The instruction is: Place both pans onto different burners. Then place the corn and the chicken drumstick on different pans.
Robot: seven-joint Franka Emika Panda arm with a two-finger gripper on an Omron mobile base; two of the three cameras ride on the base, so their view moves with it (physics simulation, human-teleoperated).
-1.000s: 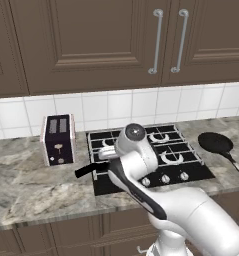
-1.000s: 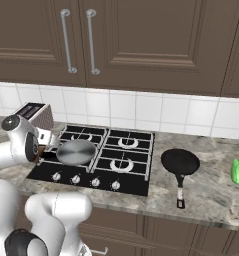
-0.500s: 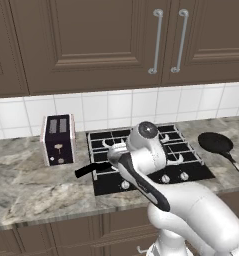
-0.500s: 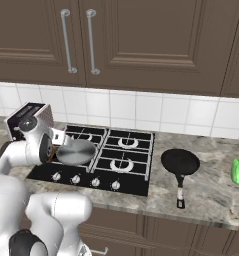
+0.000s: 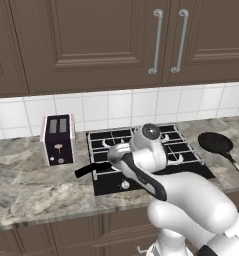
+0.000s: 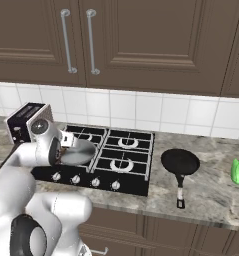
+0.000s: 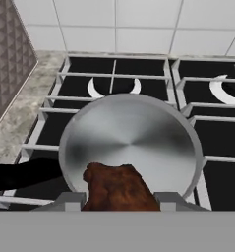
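The silvery-grey pan (image 7: 131, 140) sits on the front-left burner of the black hob (image 7: 197, 74), its black handle (image 5: 88, 170) pointing left over the counter. My gripper (image 7: 120, 199) hangs just above the pan's near rim, shut on the orange-brown chicken drumstick (image 7: 116, 189). From the right base, the gripper (image 6: 70, 142) is over that pan (image 6: 81, 154). The all-black pan (image 6: 180, 162) lies on the counter right of the hob, also seen from the left base (image 5: 216, 142). A small green item (image 6: 237, 171), seemingly the corn, lies far right. The rear-left burner (image 7: 113, 86) is bare.
A dark toaster (image 5: 58, 139) stands on the marble counter left of the hob, close to the pan's handle. Silver knobs (image 6: 76, 178) line the hob's front edge. White tiles and dark cabinets rise behind.
The arm has swung to the right, from beside the toaster to over the silvery pan, carrying the drumstick. The pans have stayed where they were.
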